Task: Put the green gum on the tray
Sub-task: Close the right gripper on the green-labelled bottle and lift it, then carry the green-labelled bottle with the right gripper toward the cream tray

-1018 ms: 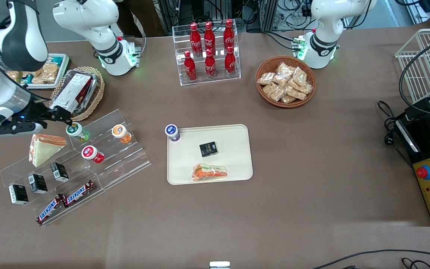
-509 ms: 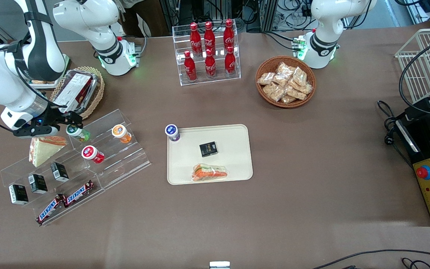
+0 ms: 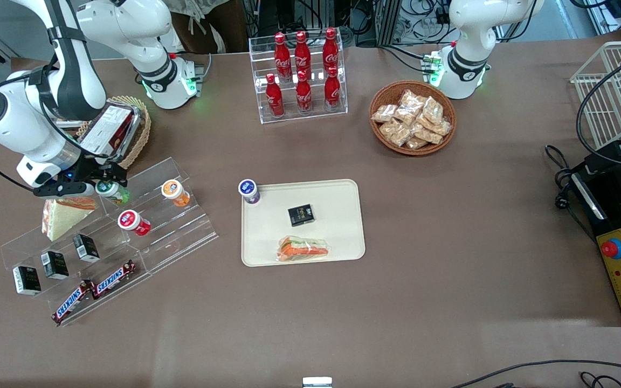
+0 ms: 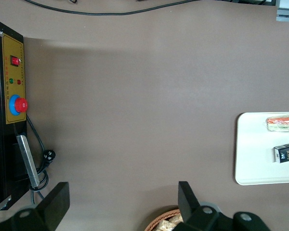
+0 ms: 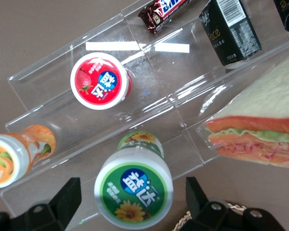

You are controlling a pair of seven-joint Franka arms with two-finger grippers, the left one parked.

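The green gum (image 3: 110, 190), a green canister with a white lid and green label, stands on the top step of the clear acrylic rack (image 3: 143, 237). In the right wrist view the green gum (image 5: 134, 187) sits between my two fingers with a gap on each side. My gripper (image 3: 107, 180) is open, over the canister and not touching it. The cream-beige tray (image 3: 337, 199) lies on the table toward the parked arm's end from the rack, holding a black box (image 3: 301, 214) and a wrapped sandwich (image 3: 303, 249).
On the rack: an orange gum (image 3: 173, 192), a red-lidded gum (image 3: 132, 221), a wrapped sandwich (image 3: 62, 213), black boxes (image 3: 54, 264), Snickers bars (image 3: 95, 290). A purple gum (image 3: 248, 191) stands at the tray's corner. A wicker basket (image 3: 133, 154) is beside my arm; a cola rack (image 3: 299, 70) and snack basket (image 3: 413, 117) stand farther back.
My gripper has moved from beside the rack, toward the green gum, and now brackets its lid. The canister has not moved.
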